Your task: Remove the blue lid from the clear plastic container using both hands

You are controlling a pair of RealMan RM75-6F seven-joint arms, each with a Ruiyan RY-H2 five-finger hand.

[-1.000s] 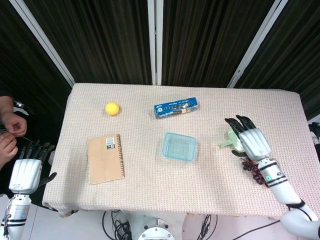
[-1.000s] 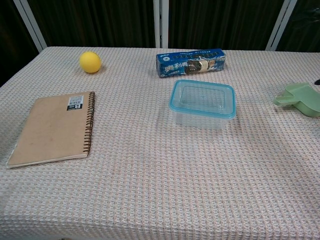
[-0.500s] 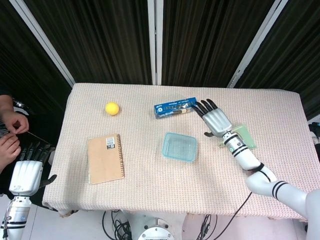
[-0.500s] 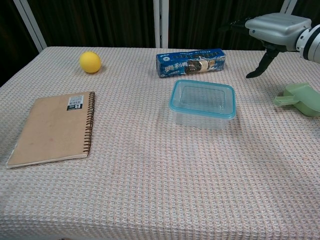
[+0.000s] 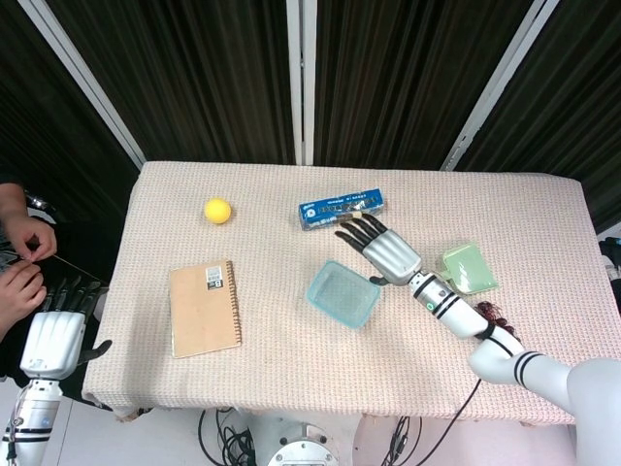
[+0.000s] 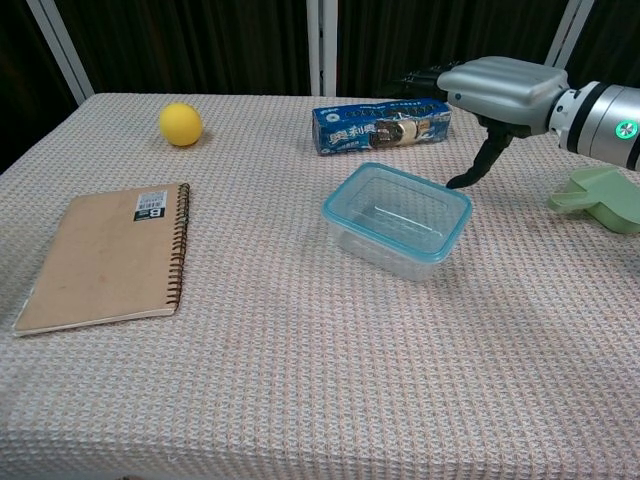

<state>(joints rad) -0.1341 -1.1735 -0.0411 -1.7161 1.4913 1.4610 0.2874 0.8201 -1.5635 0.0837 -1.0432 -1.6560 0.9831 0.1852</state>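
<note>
The clear plastic container (image 5: 342, 294) (image 6: 397, 222) sits mid-table, turned askew, with its blue-rimmed lid (image 6: 398, 208) on top. My right hand (image 5: 381, 248) (image 6: 500, 90) hovers just behind and right of it, fingers spread. Its thumb (image 6: 470, 176) points down and touches the lid's far right corner. It holds nothing. Off the table's left edge, my left hand (image 5: 55, 335) hangs with fingers apart and empty, far from the container. The chest view does not show that hand.
A blue snack packet (image 5: 342, 209) (image 6: 382, 125) lies behind the container. A yellow ball (image 5: 217, 210) (image 6: 180, 124) and a brown spiral notebook (image 5: 204, 307) (image 6: 108, 254) are to the left. A green scoop (image 5: 468, 268) (image 6: 600, 197) lies right. A person's hands (image 5: 19, 257) show at far left.
My right hand has swept left from the green scoop to the container's far right corner. The container has rotated and slid a little left. The left hand has stayed put.
</note>
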